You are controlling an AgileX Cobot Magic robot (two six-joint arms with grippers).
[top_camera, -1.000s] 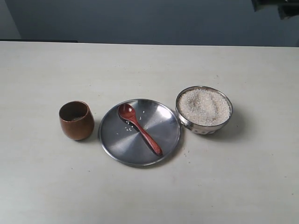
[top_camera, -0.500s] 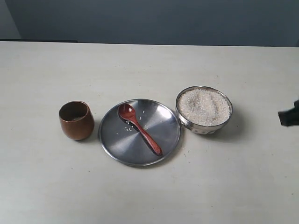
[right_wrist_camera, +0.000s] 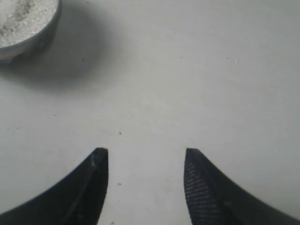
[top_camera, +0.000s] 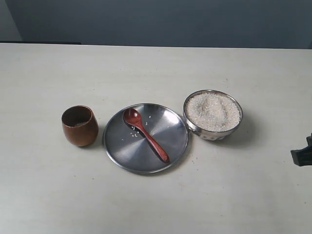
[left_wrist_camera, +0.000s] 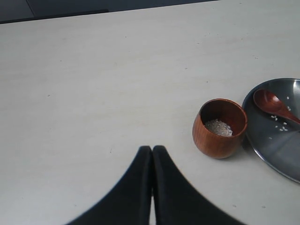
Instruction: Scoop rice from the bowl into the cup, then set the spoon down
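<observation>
Exterior view, change: a second ago a dark piece of the arm showed at the far upper corner. The right gripper (top_camera: 302,155) now peeks in lower down at the right edge, well apart from the plate (top_camera: 171,127) and beyond the bowl.
Exterior view, unchanged: the spoon (top_camera: 145,134), cup (top_camera: 79,126) and bowl (top_camera: 212,132) have not moved.
Exterior view, spoon: it lies on the plate with its round end toward the cup side and its handle slanting across the middle. A few loose grains (top_camera: 133,131) lie beside it.
Exterior view, cup and bowl: the cup is just beside the plate on one side and the bowl just beside it on the other. The rice (top_camera: 213,111) is heaped in the bowl.
Meaning for the task: judging by this, the scooping is done, the spoon is set down, and the arm is pulling clear.
Left wrist view, gripper: the left gripper (left_wrist_camera: 152,150) has its jaws pressed together and holds nothing. It hangs over bare table (left_wrist_camera: 93,84), apart from the plate with the cup between.
Left wrist view, cup: a small patch of rice shows at its bottom. It stands upright, just beside the plate rim.
Right wrist view, gripper: the jaws are spread wide and empty over bare table.
Right wrist view, bowl: only a corner of it, with rice, shows. The plate is out of sight.
</observation>
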